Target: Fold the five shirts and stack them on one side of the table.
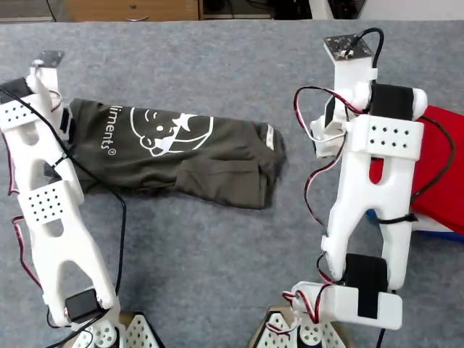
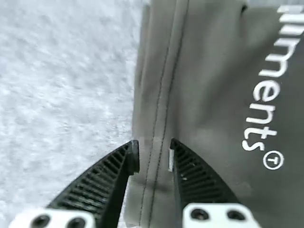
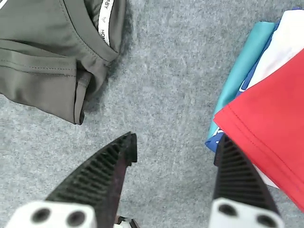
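A dark olive shirt [image 1: 181,152] with a white cartoon print lies folded lengthwise across the middle-left of the grey table. My left gripper [image 2: 153,156] is down at its hem end [image 2: 156,95]. The jaws stand narrowly open, one finger on the table side of the stitched edge and one on the cloth. My right gripper [image 3: 176,141] hangs wide open over bare table, between the olive shirt's collar end [image 3: 107,28] and a stack of folded shirts. That stack has a red shirt [image 1: 442,167] [image 3: 270,118] on top, with teal, blue and white layers [image 3: 242,61] under it.
The stack sits at the table's right edge, partly under the right arm [image 1: 377,188]. The left arm [image 1: 51,210] runs along the left side. Open grey table [image 1: 217,275] lies in front of the olive shirt. Wooden furniture [image 1: 130,9] stands behind the far edge.
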Available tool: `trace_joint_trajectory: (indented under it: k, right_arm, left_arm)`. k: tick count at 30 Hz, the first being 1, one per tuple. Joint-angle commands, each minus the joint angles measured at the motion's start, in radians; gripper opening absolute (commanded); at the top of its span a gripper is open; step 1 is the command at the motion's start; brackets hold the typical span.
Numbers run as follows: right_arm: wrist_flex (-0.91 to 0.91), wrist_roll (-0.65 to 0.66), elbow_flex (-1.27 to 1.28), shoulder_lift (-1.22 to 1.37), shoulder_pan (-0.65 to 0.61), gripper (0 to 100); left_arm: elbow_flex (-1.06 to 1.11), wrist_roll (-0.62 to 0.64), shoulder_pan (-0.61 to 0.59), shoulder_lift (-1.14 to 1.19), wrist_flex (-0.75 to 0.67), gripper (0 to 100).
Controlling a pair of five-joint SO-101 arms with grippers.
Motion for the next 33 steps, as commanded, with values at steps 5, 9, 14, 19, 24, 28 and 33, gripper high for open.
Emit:
trace_joint_trajectory:
  k: [5, 9, 14, 19, 24, 28, 33]
  right_arm:
    - [0.018, 0.011, 0.002, -0.039, 0.016, 27.4]
    - [0.018, 0.011, 0.002, -0.039, 0.018, 27.4]
    - [0.018, 0.012, 0.002, -0.039, 0.018, 27.4]
    - [0.018, 0.012, 0.002, -0.039, 0.018, 27.4]
    - [0.018, 0.012, 0.002, -0.039, 0.018, 27.4]
    - [0.018, 0.012, -0.001, -0.041, 0.019, 27.4]
    - [0.018, 0.012, -0.008, -0.041, 0.077, 27.4]
  left_arm:
    - [-0.084, 0.002, -0.005, -0.001, 0.021, 19]
    - [-0.080, 0.002, 0.002, 0.002, 0.018, 19]
    - [0.029, 0.000, -0.006, 0.030, -0.091, 18]
    - [0.097, -0.003, -0.005, 0.050, -0.098, 18]
    - [0.101, -0.043, 0.040, 0.053, -0.021, 6]
    - [0.092, -0.078, 0.068, 0.044, 0.015, 2]
    - [0.041, -0.046, 0.083, -0.007, 0.020, 2]
